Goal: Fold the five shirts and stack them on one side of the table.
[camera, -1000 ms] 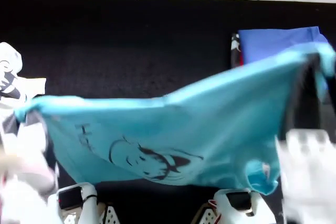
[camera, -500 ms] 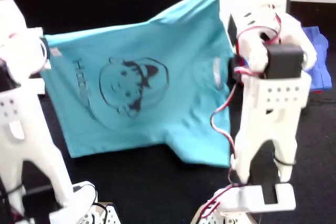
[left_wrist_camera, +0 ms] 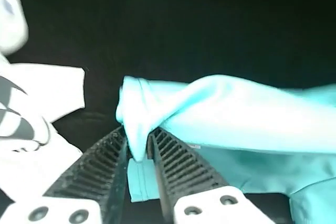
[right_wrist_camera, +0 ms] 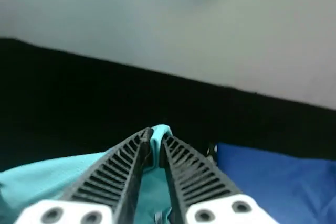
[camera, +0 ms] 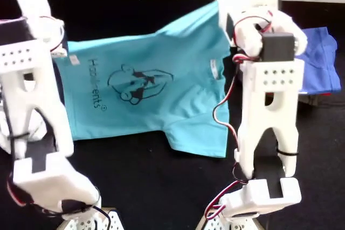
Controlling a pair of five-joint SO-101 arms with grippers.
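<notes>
High view showed the teal shirt settling onto the black table. A second earlier it had been swept through the air, a blurred sheet stretched between the two arms. Half a second earlier it hung much like a curtain, print facing the camera. By this moment most of the cloth lay flat and print-up in the middle of the table, with a side edge and one sleeve toward the near side. Both far corners were held raised.

The left gripper was pinched on a bunched corner of the shirt, by the table's left side and near a white shirt. The right gripper was closed on a thin fold of teal cloth at the far edge, higher up and close to the back of the table. A folded blue shirt sat just beyond it at the right.

The lift-and-lay seemed nearly finished, so the shirt looked ready for flattening. Both corners would probably need lowering before either claw released, or they could drop back in a wrinkle. Folding had not yet begun on this shirt. The blue one marked the likely stack side.
</notes>
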